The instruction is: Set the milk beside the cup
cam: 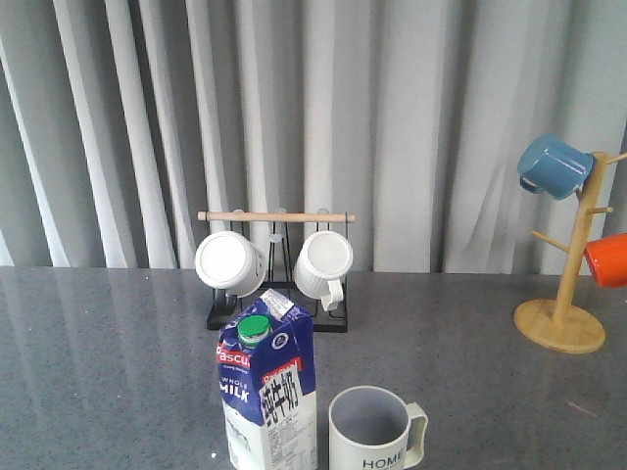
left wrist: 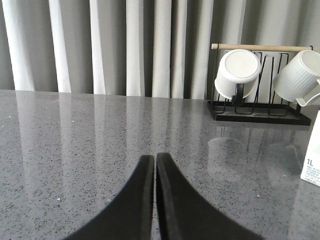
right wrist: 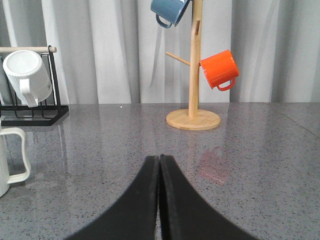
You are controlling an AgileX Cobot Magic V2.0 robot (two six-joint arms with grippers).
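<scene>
the milk carton (cam: 266, 392) stands upright at the near edge of the grey table (cam: 108, 372), just left of the cup (cam: 372, 431), whose handle points right. both are free of the arms. the left gripper (left wrist: 155, 162) and right gripper (right wrist: 159, 162) are each closed on nothing, low over bare table. behind the carton sits a black rack (cam: 276, 315) holding two white mugs (cam: 227, 262). far right, a wooden mug tree (cam: 566, 284) carries a blue mug (cam: 554, 166) and an orange mug (cam: 607, 259).

The milk (cam: 266, 392) and the cup (cam: 370, 431) ran off the front view's bottom edge, their bases unseen. The orange mug (cam: 607, 259) was cut by the right edge.
</scene>
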